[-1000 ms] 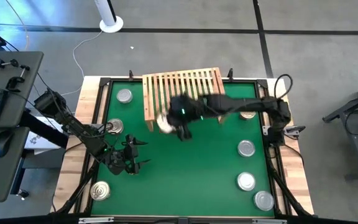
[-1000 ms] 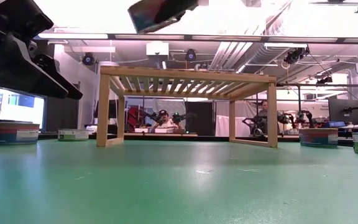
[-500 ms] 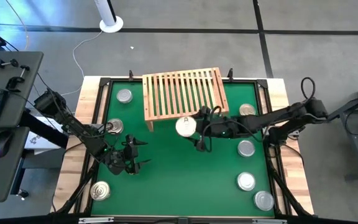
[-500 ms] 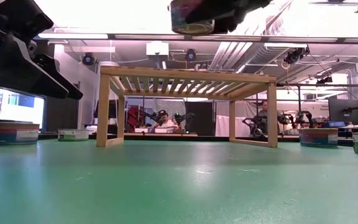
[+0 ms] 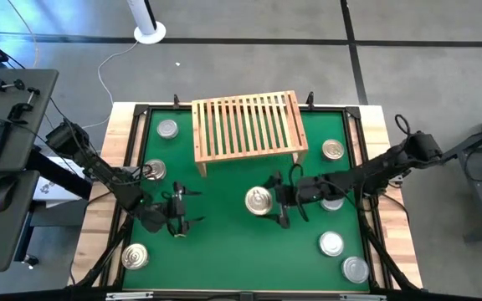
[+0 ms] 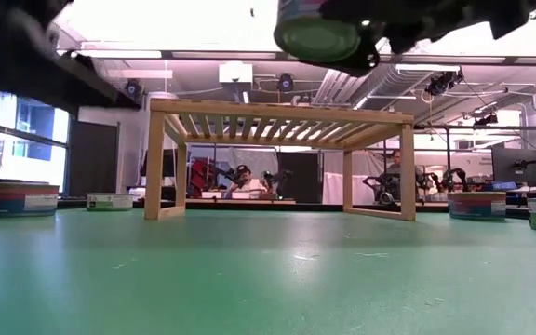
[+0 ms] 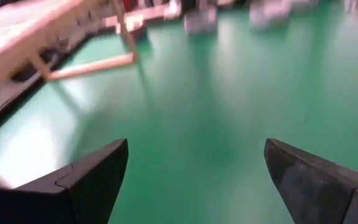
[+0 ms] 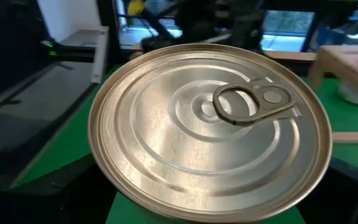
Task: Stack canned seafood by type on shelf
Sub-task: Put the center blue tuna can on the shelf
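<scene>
Gold-tan ringed round tin, pull-tab up, no legible label we noted, sat pinched in the right gripper, above green mat, before light-wood slatted shelf; left gripper spread, empty.

From my low camera, the top edge cuts off the round gold-topped tin and the dark right claw around it. My left wrist feed smears the light-wood slatted shelf and the far tins into blur. In the right wrist feed, the ring-pull tin hides the claw's fingers and the worktop beneath.
</scene>
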Motion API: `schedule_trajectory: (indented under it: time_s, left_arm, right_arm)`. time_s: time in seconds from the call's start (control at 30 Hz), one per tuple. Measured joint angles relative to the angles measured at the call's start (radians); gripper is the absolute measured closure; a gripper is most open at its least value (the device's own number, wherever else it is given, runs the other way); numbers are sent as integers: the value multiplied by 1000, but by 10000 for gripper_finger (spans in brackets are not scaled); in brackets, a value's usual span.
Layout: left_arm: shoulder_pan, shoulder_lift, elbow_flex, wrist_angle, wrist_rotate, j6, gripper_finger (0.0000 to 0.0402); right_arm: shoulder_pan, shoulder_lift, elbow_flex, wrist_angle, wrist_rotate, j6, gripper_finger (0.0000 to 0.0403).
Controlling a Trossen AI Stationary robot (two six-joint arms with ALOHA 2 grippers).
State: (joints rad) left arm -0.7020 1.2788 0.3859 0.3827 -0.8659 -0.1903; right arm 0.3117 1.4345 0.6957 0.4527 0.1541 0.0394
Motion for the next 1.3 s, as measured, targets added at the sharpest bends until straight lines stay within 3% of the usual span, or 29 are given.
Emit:
schedule_trajectory:
  time_s: [0.1,0.23,0.33,0.43,0.57,0.8,1.03,1.13,1.3]
  left_arm:
    - [29,11,0,180,73,165,37]
    - [73,72,46,348,296,411,37]
    - [89,127,86,432,457,450,37]
    - [87,150,122,425,544,401,37]
    - [60,187,154,415,566,313,37]
    - [22,273,245,312,554,506,37]
    - [-34,283,280,132,500,391,37]
    - [-50,294,330,131,295,407,37]
    - [-21,294,438,152,-126,723,37]
  right_arm:
    - [41,0,-26,46,2,15,9]
    - [63,0,-30,71,35,5,9]
    - [59,0,-31,72,36,1,9]
    - [59,0,-31,75,36,5,9]
    - [57,0,-31,86,35,5,9]
    - [26,0,-31,90,35,20,9]
    - [8,0,-31,76,28,53,9]
    - [5,0,-31,82,26,49,9]
    - [-1,0,-31,83,26,60,9]
